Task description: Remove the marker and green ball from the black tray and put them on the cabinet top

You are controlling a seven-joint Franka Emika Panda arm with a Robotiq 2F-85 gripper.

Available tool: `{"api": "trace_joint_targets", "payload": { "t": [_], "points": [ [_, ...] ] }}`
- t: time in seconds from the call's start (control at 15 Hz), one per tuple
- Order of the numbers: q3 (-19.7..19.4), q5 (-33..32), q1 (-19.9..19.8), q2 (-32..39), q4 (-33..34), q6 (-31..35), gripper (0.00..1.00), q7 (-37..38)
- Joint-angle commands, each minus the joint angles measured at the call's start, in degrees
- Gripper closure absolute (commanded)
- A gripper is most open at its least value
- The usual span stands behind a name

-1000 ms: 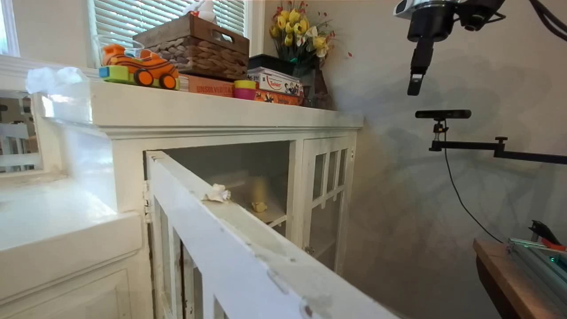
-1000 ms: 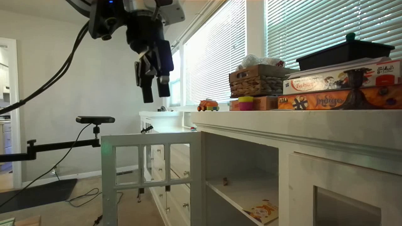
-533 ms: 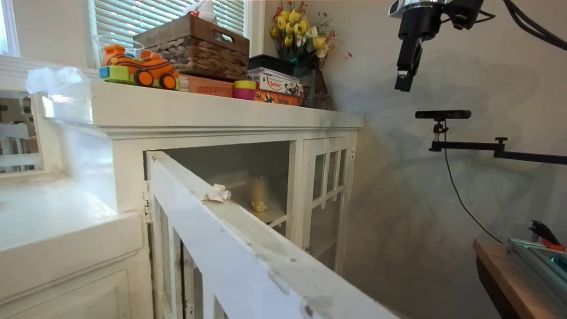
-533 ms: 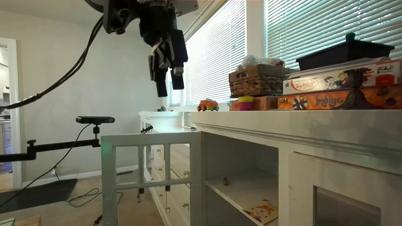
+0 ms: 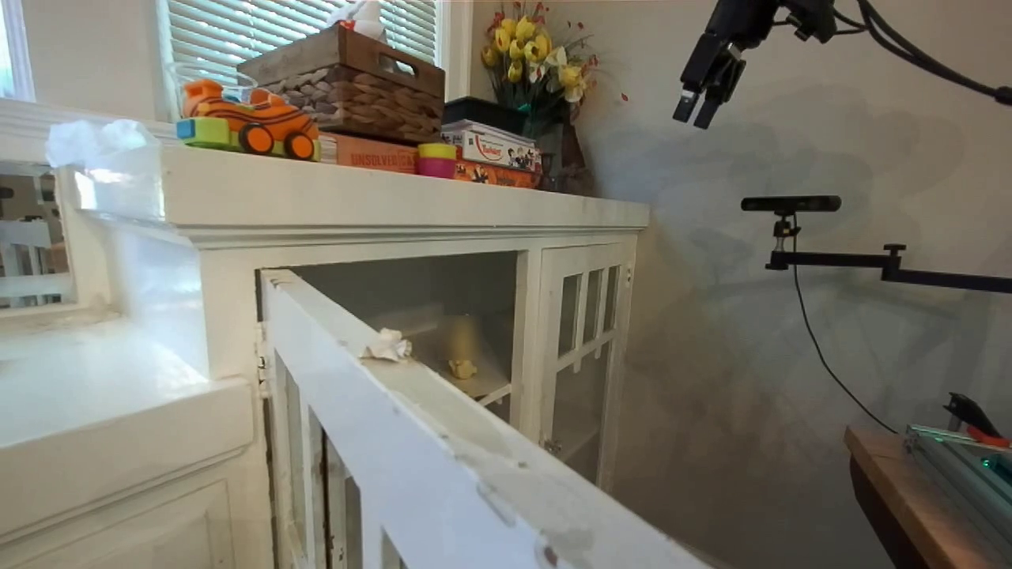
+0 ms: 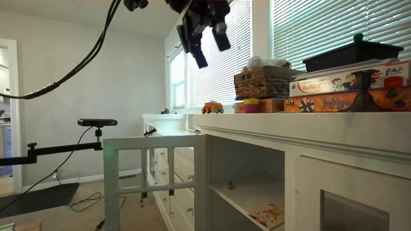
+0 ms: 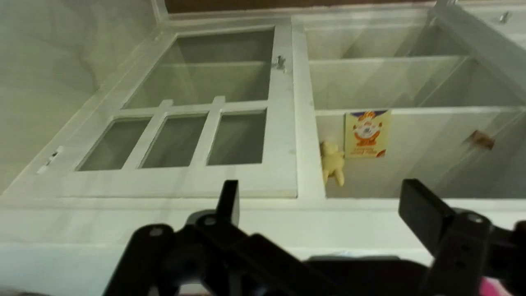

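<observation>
The black tray (image 6: 351,57) rests on stacked game boxes on the white cabinet top (image 6: 305,128); the tray also shows in an exterior view (image 5: 484,113), partly behind the boxes. A green round tip, apparently the green ball (image 6: 358,38), rises above its rim. The marker is hidden. My gripper (image 6: 213,57) is open and empty, high in the air, tilted, to the left of the wicker basket and well apart from the tray. It also shows in an exterior view (image 5: 693,120). In the wrist view its open jaws (image 7: 320,191) have the cabinet front behind them.
A wicker basket (image 6: 266,81), an orange toy car (image 6: 212,107), a pink and yellow cup (image 6: 251,106) and a dark candle holder (image 6: 363,93) stand on the cabinet top. Flowers (image 5: 538,59) stand near the tray. A cabinet door (image 5: 474,458) stands open.
My gripper has risen and moved toward the cabinet, leftward in an exterior view and rightward in an exterior view. It has tilted from nearly vertical. The objects have not moved.
</observation>
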Motion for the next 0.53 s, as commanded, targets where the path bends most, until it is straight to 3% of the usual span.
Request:
{"api": "trace_joint_targets", "payload": {
  "t": [0.0,0.47],
  "points": [
    [-1.08,-0.79,-3.35,5.12,6.2,6.52,0.0,3.41],
    [-2.53,1.44,-4.28,18.86,21.58,12.5,0.0,5.86]
  ]
}}
